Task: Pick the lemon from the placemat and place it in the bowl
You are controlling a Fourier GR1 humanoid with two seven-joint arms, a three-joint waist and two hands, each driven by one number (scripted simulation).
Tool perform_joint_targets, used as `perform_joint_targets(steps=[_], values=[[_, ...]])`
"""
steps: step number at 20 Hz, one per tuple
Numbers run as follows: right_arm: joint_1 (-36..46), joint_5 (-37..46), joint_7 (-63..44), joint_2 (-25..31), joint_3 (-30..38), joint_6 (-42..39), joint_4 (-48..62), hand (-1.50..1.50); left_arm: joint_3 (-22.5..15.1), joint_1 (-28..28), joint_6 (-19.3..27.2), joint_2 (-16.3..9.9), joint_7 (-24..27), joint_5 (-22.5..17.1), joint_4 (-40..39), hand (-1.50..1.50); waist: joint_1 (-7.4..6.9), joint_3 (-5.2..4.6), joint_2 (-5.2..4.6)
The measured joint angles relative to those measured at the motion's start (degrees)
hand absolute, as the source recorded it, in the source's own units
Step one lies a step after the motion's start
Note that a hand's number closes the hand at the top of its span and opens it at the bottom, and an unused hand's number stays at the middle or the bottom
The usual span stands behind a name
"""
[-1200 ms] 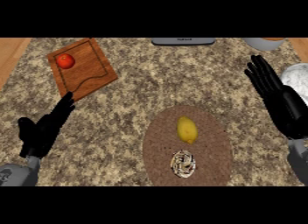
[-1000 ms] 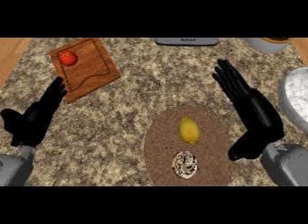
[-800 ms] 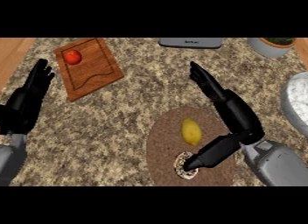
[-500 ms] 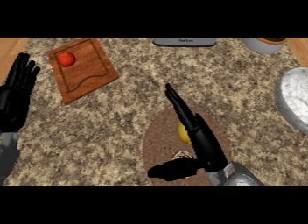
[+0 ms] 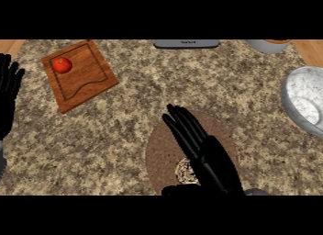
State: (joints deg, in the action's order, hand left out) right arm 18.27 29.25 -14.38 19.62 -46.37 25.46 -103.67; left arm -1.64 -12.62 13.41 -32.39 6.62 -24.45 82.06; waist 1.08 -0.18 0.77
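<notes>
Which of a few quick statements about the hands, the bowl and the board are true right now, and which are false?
1. The right hand is over the placemat with straight fingers. True.
2. The lemon lies in the bowl. False: no lemon shows in the bowl; the right hand covers the spot on the placemat, so the lemon is hidden.
3. A red fruit sits on the wooden board. True.
4. The left hand is curled round the red fruit. False: it is open at the view's left edge, apart from the board.
5. The bowl stands on the placemat. False: it is at the right edge, off the placemat.
</notes>
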Motion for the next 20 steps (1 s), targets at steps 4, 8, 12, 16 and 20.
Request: perform_joint_targets(steps=[4, 8, 12, 16, 20], values=[[2.02, 2.74, -13.42, 4.63, 0.54, -10.05, -6.60, -1.50, -0.03, 0.53, 0.44, 0.58, 0.04, 0.34, 0.82, 0.00, 0.31, -0.06, 0.09], [4.78, 0.38, -24.33, 9.00, 0.82, -22.68, -11.97, -1.50, 0.02, 1.03, 0.22, 0.82, 0.27, 0.52, 1.45, 0.00, -0.11, -0.07, -0.06], [8.28, -5.62, -33.89, 11.19, 1.62, -35.03, -17.02, -1.50, 0.11, 0.56, -0.11, 1.03, -0.05, 0.66, 1.59, 0.00, -0.51, -0.03, -0.30], [9.36, -10.71, -38.97, 11.30, 3.57, -42.60, -18.62, -1.50, 0.42, 0.14, -0.04, 1.61, -0.44, 1.53, 1.83, 0.00, -0.85, 0.06, -0.53], [9.18, -11.90, -39.64, 10.11, 5.39, -46.05, -18.05, -1.50, 1.31, 0.22, -1.65, 2.95, 1.13, 2.20, -0.06, 0.00, -0.97, 0.10, -0.67]])
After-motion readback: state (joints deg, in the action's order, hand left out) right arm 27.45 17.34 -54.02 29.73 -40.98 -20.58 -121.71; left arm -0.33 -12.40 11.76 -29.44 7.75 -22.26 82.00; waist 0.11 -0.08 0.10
